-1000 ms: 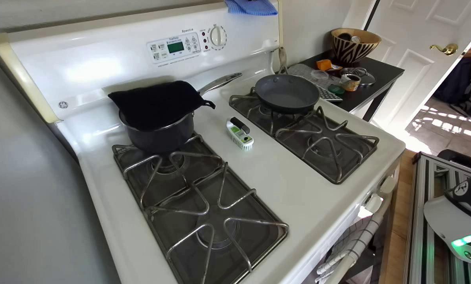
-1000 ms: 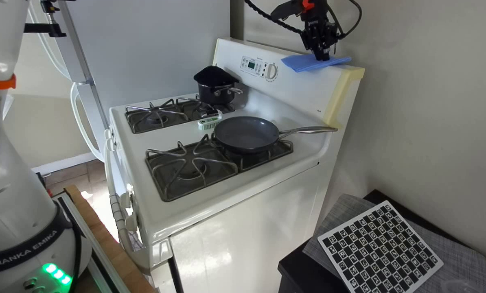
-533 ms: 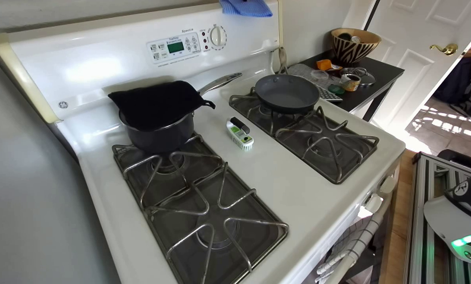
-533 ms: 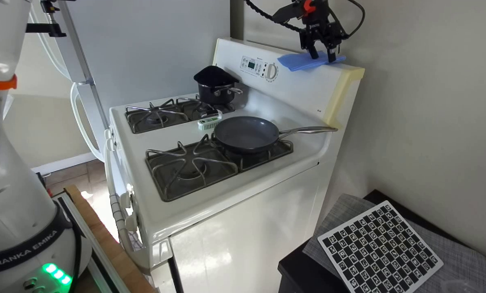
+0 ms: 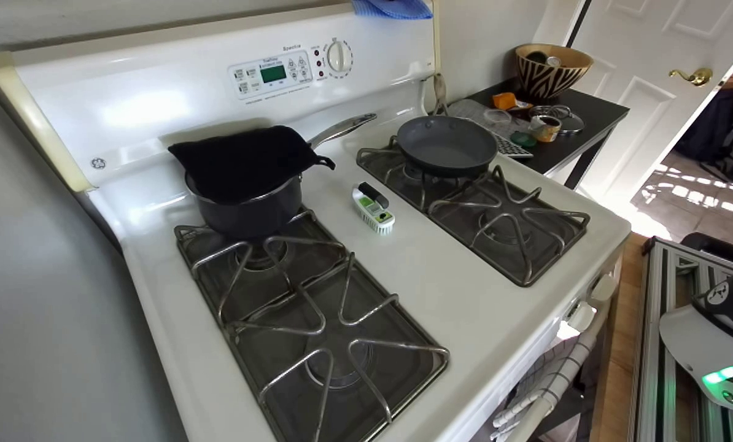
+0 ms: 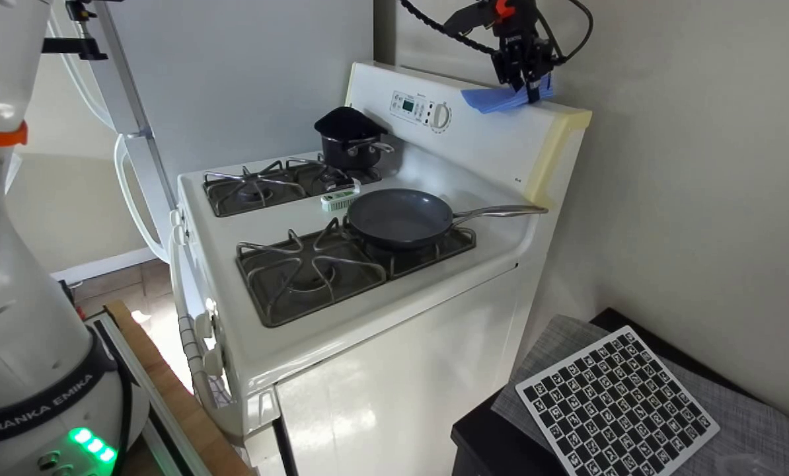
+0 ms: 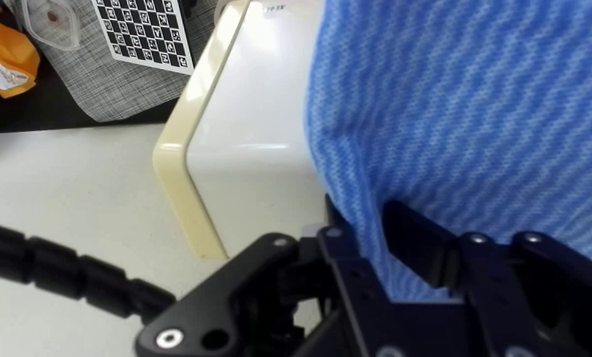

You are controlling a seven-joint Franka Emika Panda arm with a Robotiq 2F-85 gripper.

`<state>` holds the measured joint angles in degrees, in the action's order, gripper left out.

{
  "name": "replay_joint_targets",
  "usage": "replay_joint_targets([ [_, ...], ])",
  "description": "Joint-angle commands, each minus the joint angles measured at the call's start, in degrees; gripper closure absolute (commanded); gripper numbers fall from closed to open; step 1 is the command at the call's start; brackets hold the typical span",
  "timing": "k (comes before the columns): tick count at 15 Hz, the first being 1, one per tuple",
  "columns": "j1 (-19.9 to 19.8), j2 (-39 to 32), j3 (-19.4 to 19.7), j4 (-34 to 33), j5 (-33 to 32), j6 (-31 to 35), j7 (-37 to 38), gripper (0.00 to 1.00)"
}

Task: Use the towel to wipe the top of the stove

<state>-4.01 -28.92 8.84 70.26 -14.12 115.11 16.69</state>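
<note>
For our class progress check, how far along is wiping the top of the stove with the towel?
Done: the towel is at the top of the stove's back panel.
In hand: the claw pinches a fold of it, as the wrist view shows.
Left: probably wiping along that panel's top; how much is wiped already can't be told. If the cooktop counts too, the pot, pan and brush occupy it.

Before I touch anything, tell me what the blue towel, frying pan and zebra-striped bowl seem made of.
Blue towel: soft, matte fabric; fine textile ribs and a supple fold show it.
Frying pan: likely metal under a smooth gray nonstick-looking coating; its handle gleams like bare steel.
Zebra-striped bowl: probably wood, from its tan color; ceramic isn't ruled out, finish hard to tell.
</note>
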Motion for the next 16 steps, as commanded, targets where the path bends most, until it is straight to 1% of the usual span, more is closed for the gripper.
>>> replay_joint_targets([
  [1, 0.8, 1.3, -0.9, 2.4, 0.7, -0.4, 0.1, 1.0],
  [4, 1.6, 4.0, -1.9, 5.5, 1.4, -1.0, -0.4, 1.0],
  [8, 3.2, 11.4, -4.9, 13.9, 2.7, -1.7, -1.3, 1.0],
  [10, 4.8, 15.0, -6.1, 17.8, 3.8, -2.9, -1.6, 1.0],
  [12, 5.8, 18.8, -7.7, 22.5, 5.5, -5.0, -1.9, 1.0],
  [15, 7.7, 23.1, -9.6, 27.7, 6.8, -11.3, -0.3, 1.0],
  [16, 8.4, 23.9, -10.2, 28.8, 7.2, -14.2, 1.7, 1.0],
])
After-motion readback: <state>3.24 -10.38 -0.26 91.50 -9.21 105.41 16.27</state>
